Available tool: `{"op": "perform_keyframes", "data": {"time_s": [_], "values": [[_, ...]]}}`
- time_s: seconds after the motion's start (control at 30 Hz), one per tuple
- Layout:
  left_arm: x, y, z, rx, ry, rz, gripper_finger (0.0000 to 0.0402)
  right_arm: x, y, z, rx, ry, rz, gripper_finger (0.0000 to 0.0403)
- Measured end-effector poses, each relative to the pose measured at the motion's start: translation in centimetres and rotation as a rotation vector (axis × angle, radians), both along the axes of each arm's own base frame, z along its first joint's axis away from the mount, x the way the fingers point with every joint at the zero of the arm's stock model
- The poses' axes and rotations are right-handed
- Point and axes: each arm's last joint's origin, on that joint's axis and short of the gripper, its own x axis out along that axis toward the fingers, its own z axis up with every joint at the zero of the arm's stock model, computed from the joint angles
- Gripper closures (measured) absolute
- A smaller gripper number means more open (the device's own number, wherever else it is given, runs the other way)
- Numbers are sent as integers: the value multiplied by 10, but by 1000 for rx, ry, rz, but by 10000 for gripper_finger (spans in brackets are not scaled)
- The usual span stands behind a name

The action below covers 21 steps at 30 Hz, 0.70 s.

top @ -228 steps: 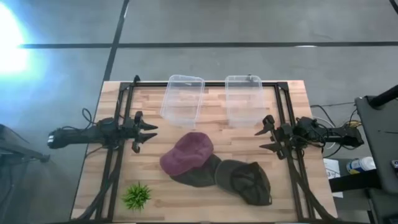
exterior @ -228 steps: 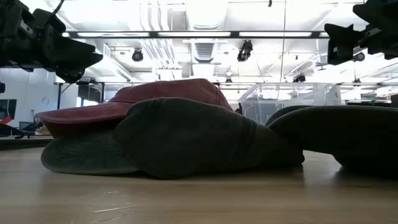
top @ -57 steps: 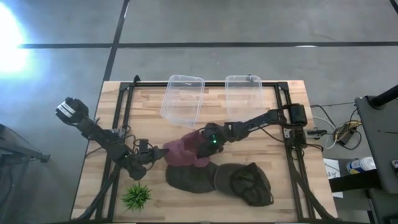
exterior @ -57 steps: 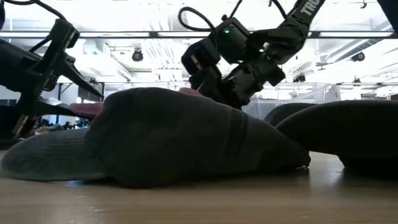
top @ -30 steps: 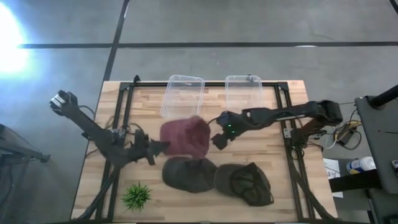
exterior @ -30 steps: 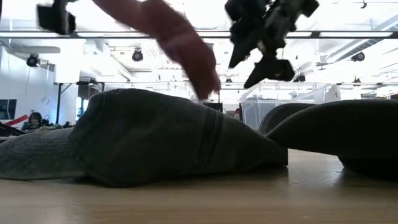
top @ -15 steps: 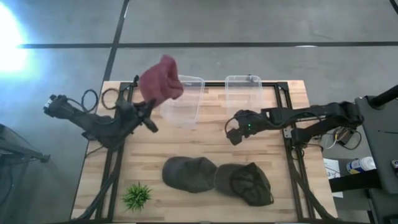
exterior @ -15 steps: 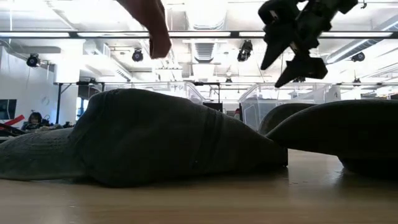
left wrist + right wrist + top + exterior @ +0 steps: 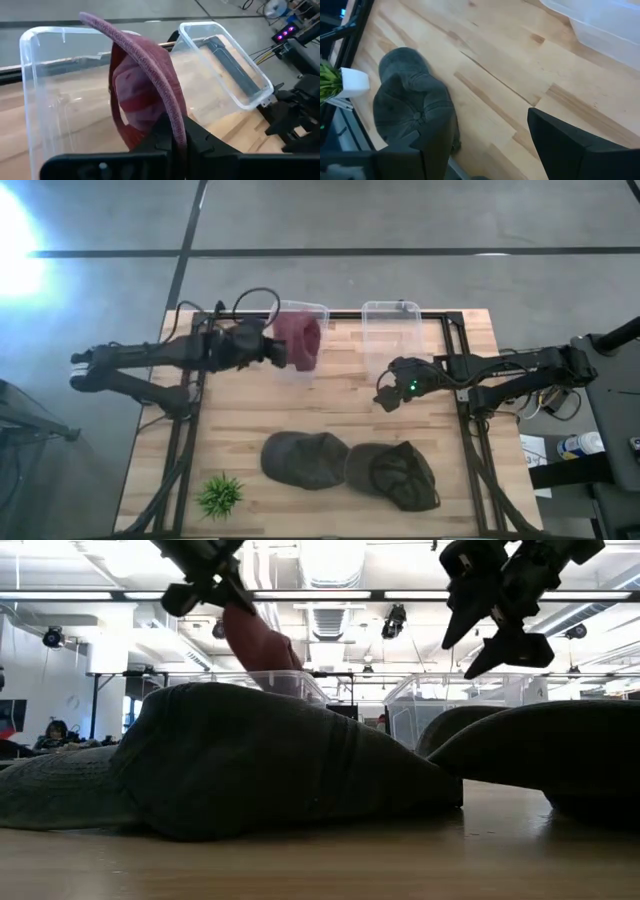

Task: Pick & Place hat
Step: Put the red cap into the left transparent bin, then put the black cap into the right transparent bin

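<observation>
Left end effector (image 9: 272,348) pinches the maroon hat (image 9: 299,340) by its brim over the left clear bin (image 9: 290,312); right end effector (image 9: 384,395) (fingers spread) hovers above the surface (image 9: 330,405).

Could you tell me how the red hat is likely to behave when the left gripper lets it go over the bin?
The red hat hangs limp from the left gripper, pinched at its brim, so it is probably soft and light. Released, it should flop into the clear bin rather than bounce or roll, perhaps landing crumpled.

Wooden table (image 9: 240,430): two bins (image 9: 392,335), two caps (image 9: 303,459), plant (image 9: 220,495).
</observation>
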Motion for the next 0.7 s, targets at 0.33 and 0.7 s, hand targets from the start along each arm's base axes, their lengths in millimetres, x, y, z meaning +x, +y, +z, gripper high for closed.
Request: {"op": "perform_keyframes", "data": {"time_s": [0.33, 0.7], "values": [[-2, 10, 11, 26, 297, 1, 297, -7, 17, -2, 21, 56, 126, 156], [19, -52, 31, 158, 128, -566, 251, -13, 60, -13, 79, 141, 365, 156]]}}
